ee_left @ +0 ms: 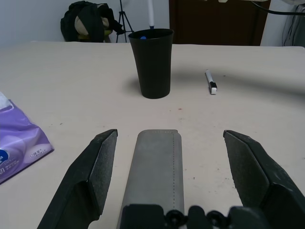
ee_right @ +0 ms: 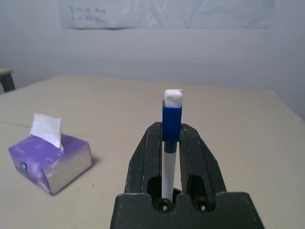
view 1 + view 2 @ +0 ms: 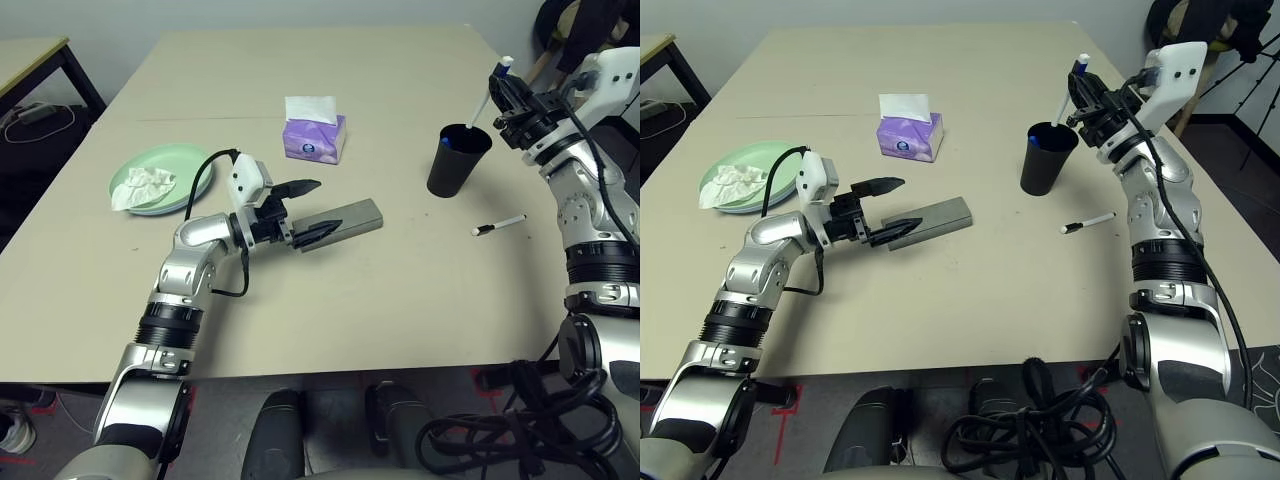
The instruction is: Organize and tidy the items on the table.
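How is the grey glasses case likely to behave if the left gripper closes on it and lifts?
The grey glasses case looks rigid and flat-sided, so it probably won't flex or roll. It lies lengthwise between the open fingers of the left gripper, so a grip near one end may let the far end droop. Its matt surface suggests little slipping.

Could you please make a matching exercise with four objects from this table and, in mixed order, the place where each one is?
Objects:
1. crumpled white tissue
2. grey oblong glasses case
3. blue-capped white pen
4. black-capped white pen

Places:
A. lying on the beige table near the black cup
B. on the mint green round plate
C. held in the shut right gripper
D. between the fingers of the open left gripper

Pairs: 1-B, 2-D, 3-C, 4-A
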